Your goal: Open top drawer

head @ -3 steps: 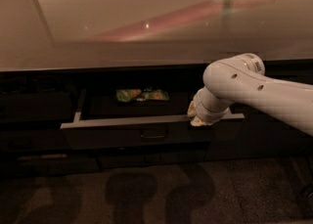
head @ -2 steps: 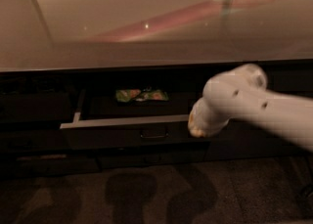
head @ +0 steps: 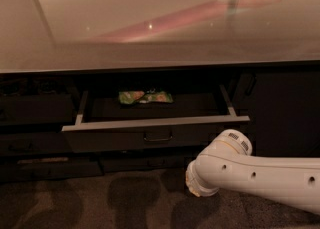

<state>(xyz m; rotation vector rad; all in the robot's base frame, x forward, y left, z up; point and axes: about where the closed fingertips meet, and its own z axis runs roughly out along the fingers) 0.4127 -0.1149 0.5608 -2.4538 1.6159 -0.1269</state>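
The drawer (head: 115, 140) is under the counter (head: 150, 23), in the middle of the view, and it stands pulled out quite far. Its pale rim (head: 155, 122) is well in front of the dark cabinet, and a green packet (head: 145, 96) lies inside at the back. The gripper (head: 194, 185) is at the end of the white arm (head: 260, 175), low at the right, below the drawer front and near the floor (head: 75, 203), apart from the handle (head: 158, 136). I see nothing held in it, and whether it is open or closed I cannot tell. I judge the task to be nearly or fully done. The drawer looks stiff and wide, with almost nothing in it, so it should be light and slide with little force. The only good place to take it is the small loop handle at the centre of the front. A straight pull from there should keep it from jamming sideways; the smooth front alone gives no hold.
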